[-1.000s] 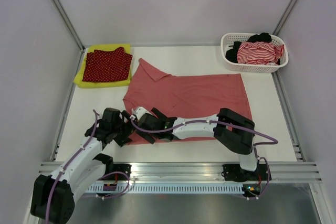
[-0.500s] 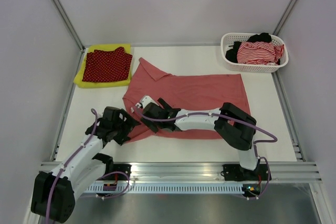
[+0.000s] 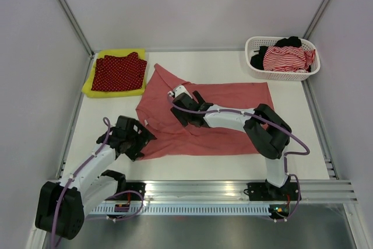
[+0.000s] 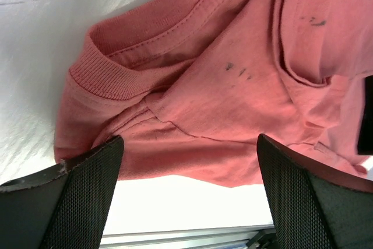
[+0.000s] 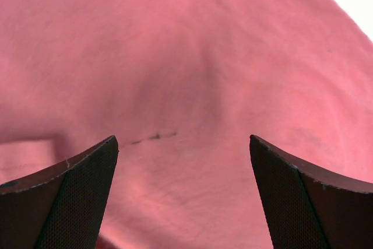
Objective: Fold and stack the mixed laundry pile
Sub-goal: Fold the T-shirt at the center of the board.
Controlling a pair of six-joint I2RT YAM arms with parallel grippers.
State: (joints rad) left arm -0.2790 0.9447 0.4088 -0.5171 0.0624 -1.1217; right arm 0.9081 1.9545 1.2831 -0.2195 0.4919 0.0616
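- salmon-pink polo shirt [image 3: 233,94] lies spread across the middle of the white table [image 3: 204,164], collar toward the left.
- left gripper [image 3: 139,138] sits at the shirt's near-left corner, jaws wide apart and holding nothing; the ribbed neckline [image 4: 93,80] lies just ahead of them.
- right gripper [image 3: 182,108] hovers low over the shirt's left-middle, jaws likewise spread, with only pink cloth beneath.
- dark red dotted cloth [image 3: 119,71] rests folded on the yellow-green garment [image 3: 93,83], far left.
- red-white striped piece [image 3: 285,58] and black piece [image 3: 289,42] sit in the white basket [image 3: 280,75], far right.

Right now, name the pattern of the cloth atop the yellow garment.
Dark red cloth with white dots; top external view.
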